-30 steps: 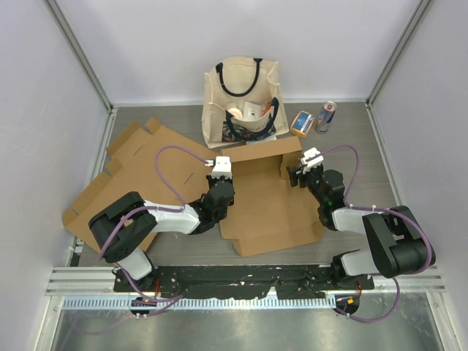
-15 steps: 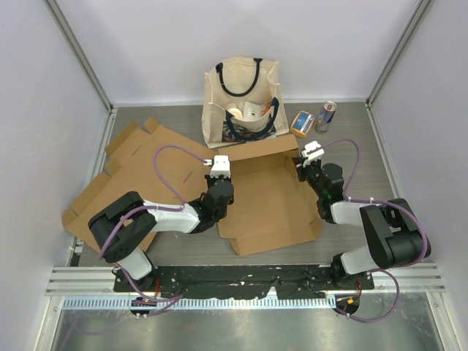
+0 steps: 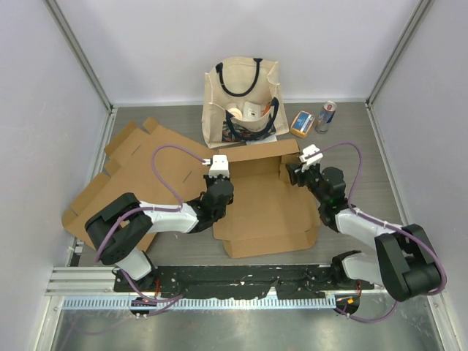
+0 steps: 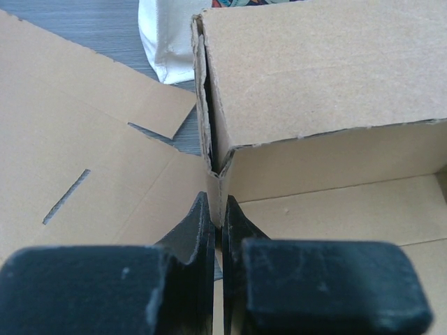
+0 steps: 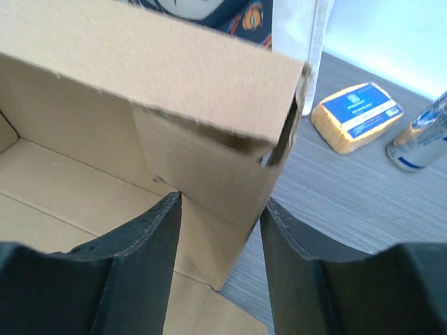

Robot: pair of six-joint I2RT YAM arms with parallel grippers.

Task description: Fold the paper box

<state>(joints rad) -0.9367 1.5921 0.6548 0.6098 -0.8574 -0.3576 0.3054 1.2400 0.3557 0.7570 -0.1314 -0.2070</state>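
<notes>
While the left gripper clamps the left wall of the paper box, the right gripper stands released, jaws straddling its far-right corner on the counter.

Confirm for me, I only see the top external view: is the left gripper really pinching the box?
Observer: Yes. The left wrist view shows the left gripper shut on a thin cardboard edge at the corner of the box.
Operator: And the right one?
Observer: The right gripper is open; its fingers straddle the opposite corner wall, not clamped on it.
Operator: Is the left corner seated?
Observer: Not fully: the left wrist view shows a dark slit between two cardboard layers there.
</notes>
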